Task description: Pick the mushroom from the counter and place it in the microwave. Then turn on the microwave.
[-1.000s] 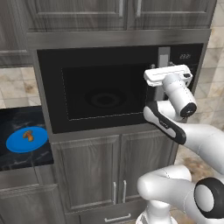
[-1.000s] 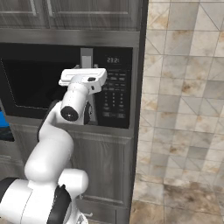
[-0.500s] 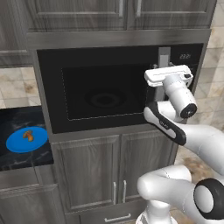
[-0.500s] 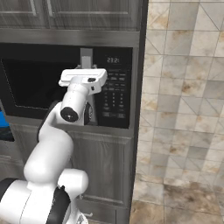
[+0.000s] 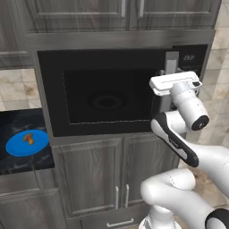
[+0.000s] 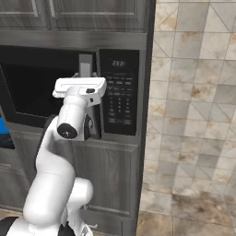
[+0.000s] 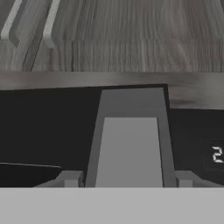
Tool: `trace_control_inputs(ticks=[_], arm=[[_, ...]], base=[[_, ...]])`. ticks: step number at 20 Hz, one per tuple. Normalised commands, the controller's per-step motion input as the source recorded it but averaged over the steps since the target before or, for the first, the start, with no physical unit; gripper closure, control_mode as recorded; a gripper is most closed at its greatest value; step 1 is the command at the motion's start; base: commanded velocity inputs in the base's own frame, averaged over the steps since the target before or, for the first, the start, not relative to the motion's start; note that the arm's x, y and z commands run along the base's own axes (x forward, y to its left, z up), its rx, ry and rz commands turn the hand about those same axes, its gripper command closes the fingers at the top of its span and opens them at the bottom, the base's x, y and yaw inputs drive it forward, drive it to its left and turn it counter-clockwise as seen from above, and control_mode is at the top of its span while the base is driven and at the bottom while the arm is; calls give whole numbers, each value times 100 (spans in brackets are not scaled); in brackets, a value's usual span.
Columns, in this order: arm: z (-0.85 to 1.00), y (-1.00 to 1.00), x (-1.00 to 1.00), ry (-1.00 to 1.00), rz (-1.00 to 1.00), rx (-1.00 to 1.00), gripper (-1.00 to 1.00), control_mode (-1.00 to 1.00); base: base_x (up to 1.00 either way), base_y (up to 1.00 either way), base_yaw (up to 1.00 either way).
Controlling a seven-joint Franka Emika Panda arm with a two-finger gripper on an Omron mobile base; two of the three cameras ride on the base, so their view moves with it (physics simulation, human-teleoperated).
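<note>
Holding the pincer (image 5: 172,78) at a slightly different station from a second ago, hard against the handle (image 5: 171,60) of the microwave (image 5: 107,98); showing a slight shift of the arm but none of the base between the earlier base views and the present ones. Narrowing the jaws over that second, to judge by the fit now on display: straddling the handle (image 7: 129,131) in the hand view, with one fingertip (image 7: 72,178) lying against each flank and no gap remaining, so clamping on the handle rather than standing apart. Easing the door open now, with a seam opening beside the pincer. Reading this as already pulling the door open, probably the first step, with loading and starting yet to come. Leaving the mushroom (image 5: 29,138) untouched, well away to the left of the pincer and lower, sitting on a blue plate (image 5: 18,150) on the counter (image 5: 18,166). Showing that mushroom and plate through the left base view; revealing through the right base view the button panel (image 6: 119,99) just to the right of the pincer (image 6: 81,85); supplying through the hand view the actual contact of tips and handle, plus one clock digit (image 7: 215,155) right of the pincer (image 7: 127,179).
</note>
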Motion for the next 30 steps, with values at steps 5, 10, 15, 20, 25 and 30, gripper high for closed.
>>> trace_control_inputs(ticks=[5,10,15,20,25,30], arm=[[0,39,-47,12,21,0,100,-100],[0,51,-54,11,21,0,100,-100],[0,62,-64,8,20,0,100,-100],[0,71,-65,6,18,0,100,-100],[-1,83,-72,5,18,0,100,-100],[-3,93,-81,2,18,-3,100,-100]], base=[[0,0,0],[0,0,0],[0,0,0],[0,0,0],[0,0,0],[0,0,0]])
